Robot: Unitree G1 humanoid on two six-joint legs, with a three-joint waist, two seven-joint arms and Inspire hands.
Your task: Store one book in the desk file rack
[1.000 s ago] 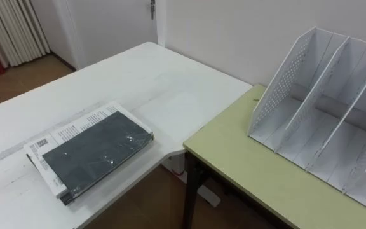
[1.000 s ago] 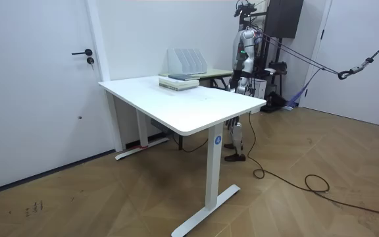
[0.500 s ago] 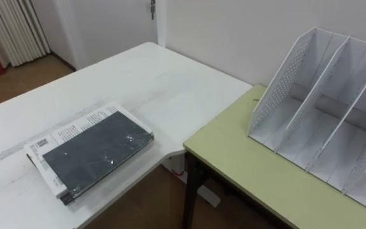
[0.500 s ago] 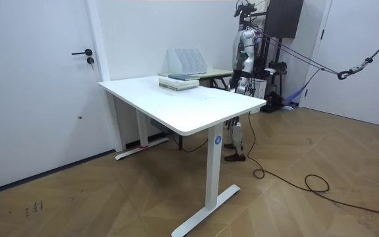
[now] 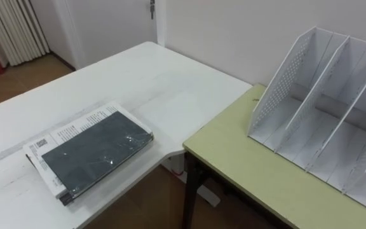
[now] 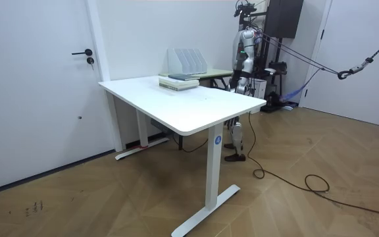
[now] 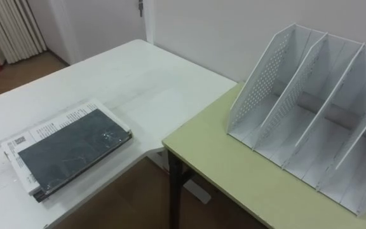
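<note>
Right now the dark book (image 5: 97,152) lies flat on top of a white printed book (image 5: 75,123) — a stack of 2 near the front edge of the white table (image 5: 151,76). Well apart on its right, the file rack (image 5: 323,121) stands on the green desk (image 5: 246,168), its slots opening toward me; that desk sits just beside the table's corner. From the room view I see the robot standing upright beside the desk. Its hands (image 6: 237,81) hang low — too small for me to tell whether the fingers are apart or curled.
</note>
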